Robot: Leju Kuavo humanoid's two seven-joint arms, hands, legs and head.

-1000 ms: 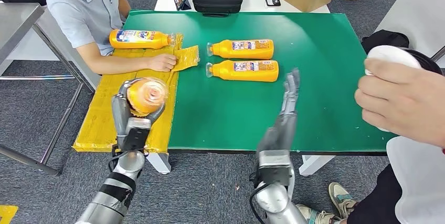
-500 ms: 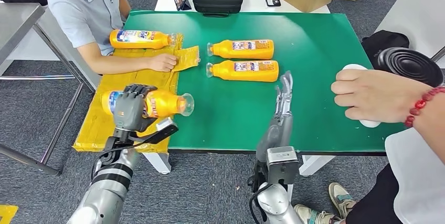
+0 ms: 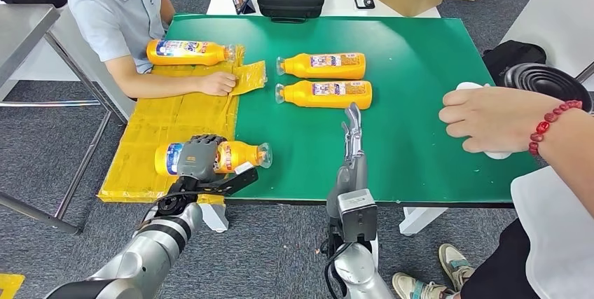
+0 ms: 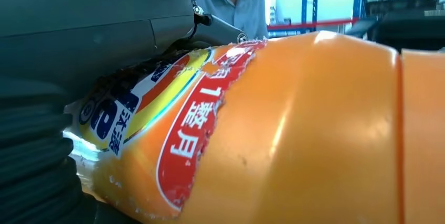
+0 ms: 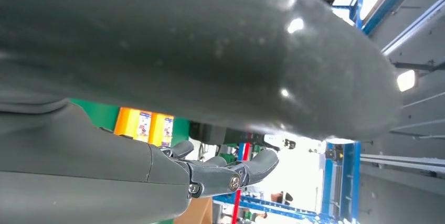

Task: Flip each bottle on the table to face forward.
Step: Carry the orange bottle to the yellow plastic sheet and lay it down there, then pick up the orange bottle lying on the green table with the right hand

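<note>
Since the earlier frames, the left robot hand (image 3: 197,157) has turned its bottle (image 3: 235,157) from cap-toward-camera to lying sideways and brought it low, at the lower left of the head view, cap pointing right at the worktop's (image 3: 420,68) near-left corner. Its dark fingers wrap over the label; in the left wrist view the bottle (image 4: 294,129) sits hard against the hand (image 4: 78,40), red and blue label showing.

Meanwhile the right robot hand (image 3: 352,134) has shifted left, toward the frame centre; it stands edge-on with fingers straight, close together and holding nothing, tips just below the nearer of two bottles. The right wrist view shows its fingers (image 5: 246,169) extended.

Those two bottles lie side by side at upper centre, caps left: far one (image 3: 322,65), near one (image 3: 326,94). A fourth bottle (image 3: 188,52) lies at upper left on yellow sheet (image 3: 154,124), cap right.

A seated person (image 3: 115,12) at upper left rests a hand (image 3: 217,83) on the sheet. Another person's hand (image 3: 490,117), with a red bead bracelet (image 3: 550,120), grips a white object over the worktop at right, now farther left than before.
</note>
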